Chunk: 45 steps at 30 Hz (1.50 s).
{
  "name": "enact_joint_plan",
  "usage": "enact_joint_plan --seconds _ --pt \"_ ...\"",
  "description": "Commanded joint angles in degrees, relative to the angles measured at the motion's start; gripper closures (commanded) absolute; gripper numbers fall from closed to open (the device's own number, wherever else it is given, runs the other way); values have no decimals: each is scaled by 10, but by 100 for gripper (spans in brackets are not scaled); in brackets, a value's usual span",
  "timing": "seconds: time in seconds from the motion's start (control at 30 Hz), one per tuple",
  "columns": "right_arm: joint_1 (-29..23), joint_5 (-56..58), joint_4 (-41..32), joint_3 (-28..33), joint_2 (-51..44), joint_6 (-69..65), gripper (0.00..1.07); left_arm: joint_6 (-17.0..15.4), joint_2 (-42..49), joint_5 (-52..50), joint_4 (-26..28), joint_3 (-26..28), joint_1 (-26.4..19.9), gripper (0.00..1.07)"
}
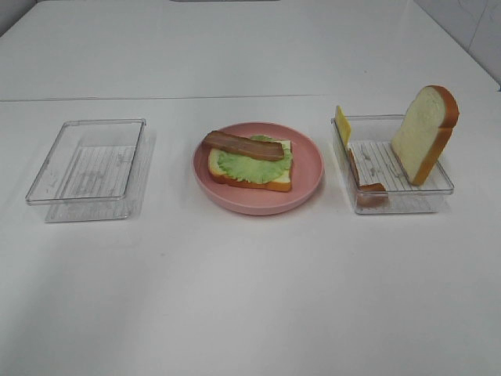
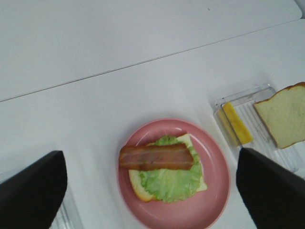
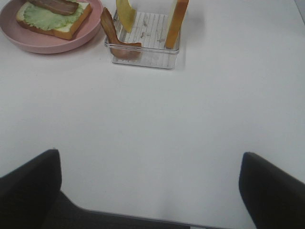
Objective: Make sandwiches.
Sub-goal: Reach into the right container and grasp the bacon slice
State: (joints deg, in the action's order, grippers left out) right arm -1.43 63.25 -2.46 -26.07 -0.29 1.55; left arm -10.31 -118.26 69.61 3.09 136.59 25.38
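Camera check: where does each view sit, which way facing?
Exterior high: mounted above, facing down at the table, pink plate between left tray and right tray; no arm shows.
Left wrist: above the plate, looking down on the sandwich; open left pincer frames it.
Right wrist: back from the things, looking forward at the right tray; open right pincer shows.
Shared: all three show the plate and sandwich.

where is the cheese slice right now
In the exterior high view the cheese slice stands on edge at the far left corner of the right clear tray, between the pink plate and the leaning bread slice.
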Motion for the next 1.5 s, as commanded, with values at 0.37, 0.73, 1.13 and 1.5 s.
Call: enact_joint_plan --seconds 0.37,0.73,1.13,1.5 --pt "1 -2 -2 1 -19 -2 9 3 248 58 -117 -336 -1 18" --pt "1 -2 -2 1 -19 -2 9 -1 464 57 -122 -590 -132 18" --pt "1 -2 -2 1 -19 -2 9 3 694 32 -121 -794 -181 18" --pt "1 -2 -2 1 -19 -2 9 6 890 32 -124 -904 -181 18"
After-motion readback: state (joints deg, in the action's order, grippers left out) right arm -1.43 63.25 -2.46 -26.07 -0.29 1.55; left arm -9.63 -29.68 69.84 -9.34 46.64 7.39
